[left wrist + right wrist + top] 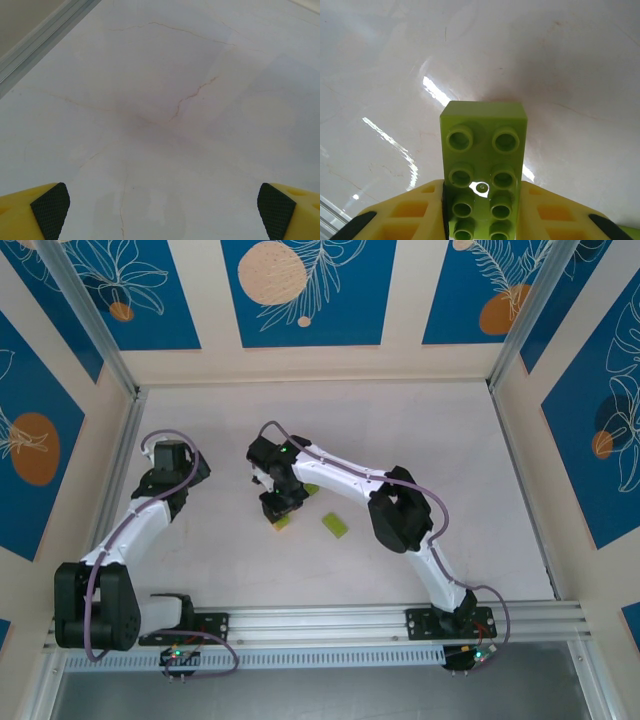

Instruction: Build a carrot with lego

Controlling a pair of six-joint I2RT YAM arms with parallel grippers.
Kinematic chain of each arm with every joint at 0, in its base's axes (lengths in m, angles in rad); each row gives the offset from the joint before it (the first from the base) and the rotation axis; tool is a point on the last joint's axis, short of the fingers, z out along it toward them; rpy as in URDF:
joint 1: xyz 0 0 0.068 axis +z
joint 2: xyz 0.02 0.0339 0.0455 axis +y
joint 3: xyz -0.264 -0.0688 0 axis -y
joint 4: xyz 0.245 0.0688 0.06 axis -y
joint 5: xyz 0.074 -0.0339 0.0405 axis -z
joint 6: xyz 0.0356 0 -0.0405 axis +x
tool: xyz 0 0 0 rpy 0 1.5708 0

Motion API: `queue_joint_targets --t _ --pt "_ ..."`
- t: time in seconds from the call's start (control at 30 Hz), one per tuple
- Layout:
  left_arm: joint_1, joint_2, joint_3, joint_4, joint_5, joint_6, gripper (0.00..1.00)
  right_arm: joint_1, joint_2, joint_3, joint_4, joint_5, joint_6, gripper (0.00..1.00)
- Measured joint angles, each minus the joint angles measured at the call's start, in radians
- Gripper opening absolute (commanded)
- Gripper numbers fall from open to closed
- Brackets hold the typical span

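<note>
- From the overhead camera: the left arm is bent up along the left side of the frame, and the left tool (173, 466) sits over bare worktop (420, 440), well apart from any brick.
- Same view: the right arm reaches from the lower right to the middle of the frame. The right tool (280, 510) points down, with a lime-green brick (281, 524) peeking out under it, at or close to the surface.
- A second lime-green brick (336, 525) lies loose and flat just right of that tool. A lime-green scrap (312, 490) shows beside the arm, too hidden to name.
- From up here I cannot tell how wide either tool stands.
- The left wrist camera settles it for the left tool: the yellow fingers with black pads (50, 210) sit in the two lower corners of the frame, spread wide, with cracked pale worktop between them and nothing held. A metal rail (45, 35) crosses the upper left corner.
- The right wrist camera gives what the overhead hides: the held piece is a two-by-four brick, studs facing the lens, running from the frame's middle to its bottom edge. The yellow fingers (410, 212) press its two long sides at the near end, narrow and clamped on it, and the far end sticks out over glossy worktop.
</note>
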Motion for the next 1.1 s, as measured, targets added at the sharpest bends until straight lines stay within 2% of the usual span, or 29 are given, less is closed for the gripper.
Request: queue_joint_targets --t 0.43,1.1 --pt "0.000 0.004 0.000 -0.001 0.000 -0.011 0.99 0.005 0.015 0.023 -0.028 0.013 0.000 0.32" --pt "0.000 0.005 0.004 -0.008 0.000 -0.011 0.99 0.032 0.105 0.171 -0.146 0.058 0.004 0.32"
